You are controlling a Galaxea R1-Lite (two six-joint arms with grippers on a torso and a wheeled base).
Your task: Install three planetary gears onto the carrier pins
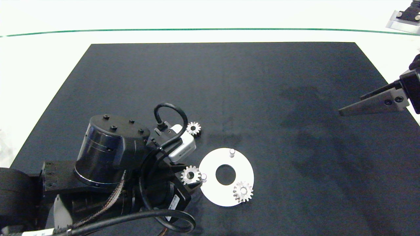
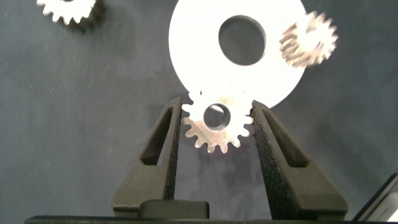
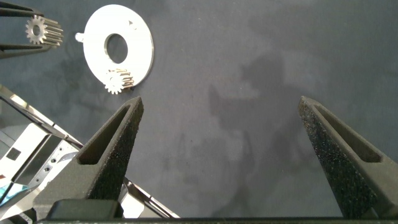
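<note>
Now left pincer clamps toothed metal gear beside flat white disc; right pincer apart.

The black mat on the tabletop lies open across its far half and right side. The flat white ring-shaped disc sits near the front. The left gripper, clamped on a small silver toothed gear, crowds the disc's left edge beside one short grey peg. The far peg stands unobstructed. A second gear occupies the near-right peg. A third gear lies loose on the mat just beyond the left arm's camera. The right gripper, fingers spread wide, hangs well apart at the mat's right edge.
</note>
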